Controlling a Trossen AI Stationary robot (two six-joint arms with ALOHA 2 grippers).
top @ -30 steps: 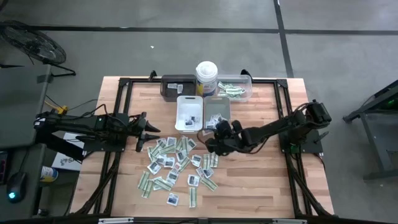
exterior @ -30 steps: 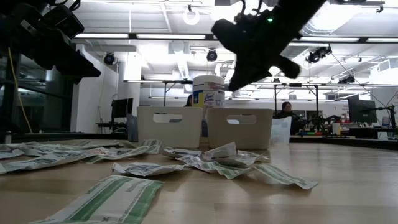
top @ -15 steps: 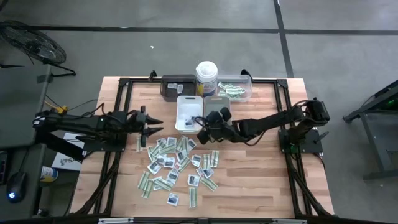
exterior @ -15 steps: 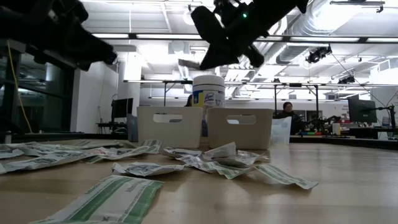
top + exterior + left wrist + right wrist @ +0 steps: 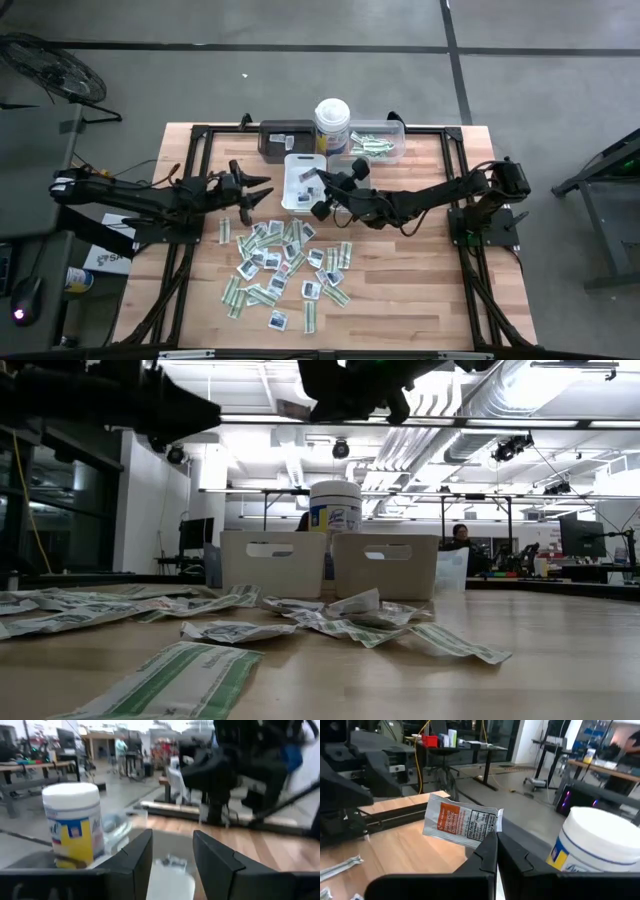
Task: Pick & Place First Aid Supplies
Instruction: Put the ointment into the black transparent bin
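Many small first aid packets (image 5: 285,262) lie loose in a pile on the wooden table (image 5: 410,290), also in the low view (image 5: 300,622). My right gripper (image 5: 320,190) (image 5: 496,837) is shut on one white sachet with an orange mark (image 5: 462,822) and hangs over the white tray (image 5: 300,165). The sachet also shows in the low view (image 5: 293,407). My left gripper (image 5: 265,190) (image 5: 172,855) stands open and level just left of that tray, with nothing between its fingers. My right gripper pinches the sachet by one end (image 5: 489,831) between its two fingertips. The fingers lie about level and come from the table's right side. The rest of the sachet sticks out past the fingertips, lifted clear, high above the table.
A grey tray (image 5: 348,180) stands beside the white one. Behind them are a dark tray (image 5: 283,138), a tall white canister (image 5: 331,122) and a clear tray holding green strips (image 5: 378,142). A black frame (image 5: 195,160) runs round the table.
My right gripper has risen from the pile with the sachet, gone toward the table's far left over the white tray, and tipped from pointing down to about level. My left gripper has also risen, tipped up to level and moved toward the white tray.
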